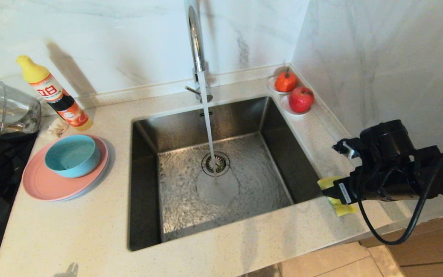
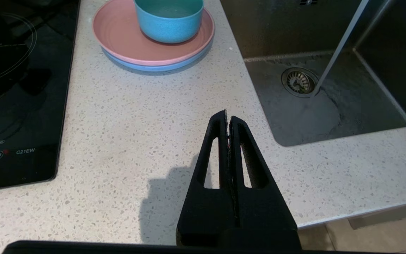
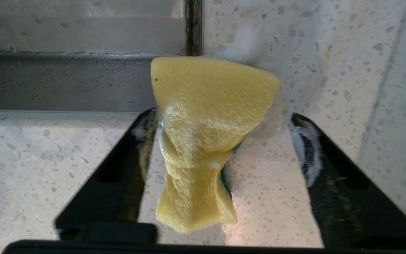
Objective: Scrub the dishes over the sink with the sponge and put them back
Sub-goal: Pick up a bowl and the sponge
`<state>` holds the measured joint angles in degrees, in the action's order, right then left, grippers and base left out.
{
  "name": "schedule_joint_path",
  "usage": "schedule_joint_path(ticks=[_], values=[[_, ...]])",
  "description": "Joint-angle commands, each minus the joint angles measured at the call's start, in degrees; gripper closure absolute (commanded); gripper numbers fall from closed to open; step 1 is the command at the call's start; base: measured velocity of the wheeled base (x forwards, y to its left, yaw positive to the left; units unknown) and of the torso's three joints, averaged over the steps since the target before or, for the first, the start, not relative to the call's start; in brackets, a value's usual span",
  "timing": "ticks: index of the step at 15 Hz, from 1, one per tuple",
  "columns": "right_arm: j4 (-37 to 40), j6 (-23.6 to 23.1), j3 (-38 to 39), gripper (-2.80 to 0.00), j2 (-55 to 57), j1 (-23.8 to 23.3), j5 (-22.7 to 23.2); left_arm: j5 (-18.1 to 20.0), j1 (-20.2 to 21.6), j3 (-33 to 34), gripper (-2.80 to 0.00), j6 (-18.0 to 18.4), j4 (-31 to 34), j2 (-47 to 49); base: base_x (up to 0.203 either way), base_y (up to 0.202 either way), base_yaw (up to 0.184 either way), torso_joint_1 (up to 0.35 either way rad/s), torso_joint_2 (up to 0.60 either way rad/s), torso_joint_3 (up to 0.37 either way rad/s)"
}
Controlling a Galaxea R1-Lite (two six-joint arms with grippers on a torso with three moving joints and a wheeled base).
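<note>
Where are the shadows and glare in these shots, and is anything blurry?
Head view: the detergent bottle casts a hard shadow on the wall; the faucet shows glare. Left wrist view: the left hand throws a dark shadow on the countertop. Right wrist view: the sponge is fairly sharp, the right hand soft-edged.

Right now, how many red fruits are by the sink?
2. An orange-red fruit sits on a small dish in the back right corner of the counter, and a red apple sits on its own dish just in front of it.
</note>
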<state>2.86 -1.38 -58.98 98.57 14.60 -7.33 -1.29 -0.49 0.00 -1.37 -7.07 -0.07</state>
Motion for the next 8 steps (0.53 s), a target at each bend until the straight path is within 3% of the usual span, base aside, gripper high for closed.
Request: schedule_joint_path(ticks=[1,8], values=[[0.0,-0.1,0.0,-2.80,-0.6,-0.1,-0.1,0.0,0.0,2.3,0.00,0.0,0.0,0.1,0.000,0.000,0.000,0.000,0.00,0.000],[1.3,-0.2,2.2,-2.80,-3.8,-0.2,-0.4,0.0,0.0,2.3,0.00,-0.1,0.0,0.1,0.000,0.000,0.000,0.000,0.00,0.000]])
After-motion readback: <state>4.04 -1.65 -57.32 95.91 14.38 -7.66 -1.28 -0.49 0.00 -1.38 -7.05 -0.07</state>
